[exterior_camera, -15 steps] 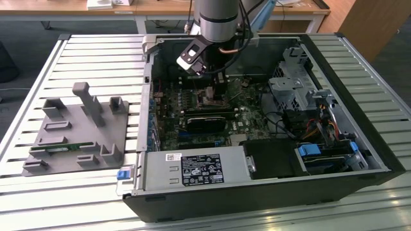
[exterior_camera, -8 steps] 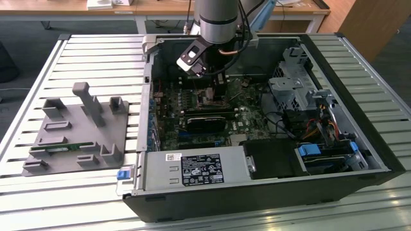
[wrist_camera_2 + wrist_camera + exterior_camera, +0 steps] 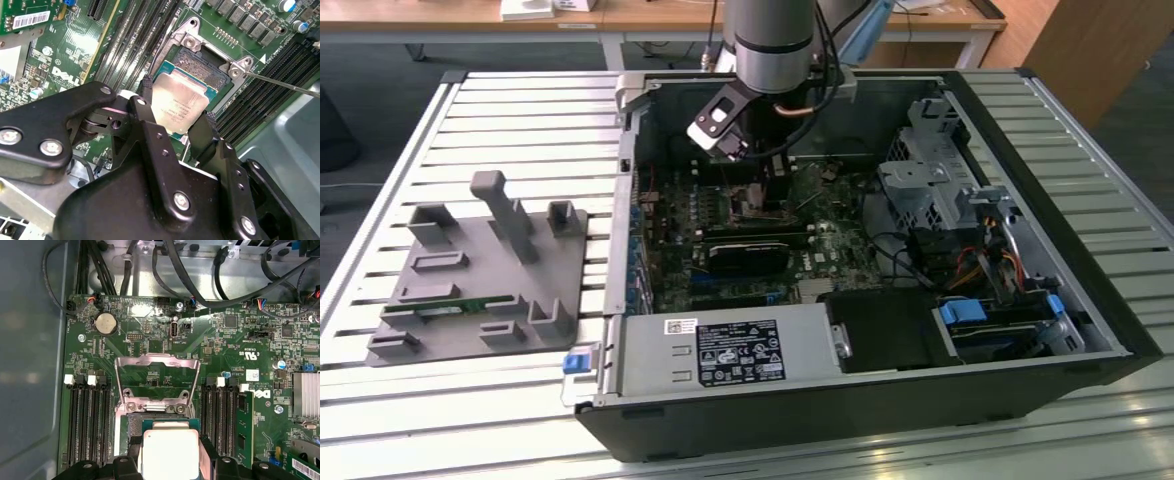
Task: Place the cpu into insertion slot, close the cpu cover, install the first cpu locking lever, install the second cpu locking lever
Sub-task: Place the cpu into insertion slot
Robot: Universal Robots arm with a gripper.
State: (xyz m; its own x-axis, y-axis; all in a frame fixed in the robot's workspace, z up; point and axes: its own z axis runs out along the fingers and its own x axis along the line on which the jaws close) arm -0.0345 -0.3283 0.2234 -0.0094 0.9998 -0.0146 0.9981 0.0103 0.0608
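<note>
Pincer [image 3: 178,100] clamped on the cpu [image 3: 180,106]; I see fingers [image 3: 204,134] on two opposite edges. Just below it: insertion slot [image 3: 201,67], pins partly exposed. Beyond the fingertips, cpu cover [image 3: 157,401] stands swung open.

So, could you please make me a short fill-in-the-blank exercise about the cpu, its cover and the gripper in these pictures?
1. The gripper holds the cpu between ____ black fingers.
2. The cpu cover is ____, not closed.
3. The grey fixture lies on the exterior view's ____ of the computer case.

Missing words: two; open; left.
</note>
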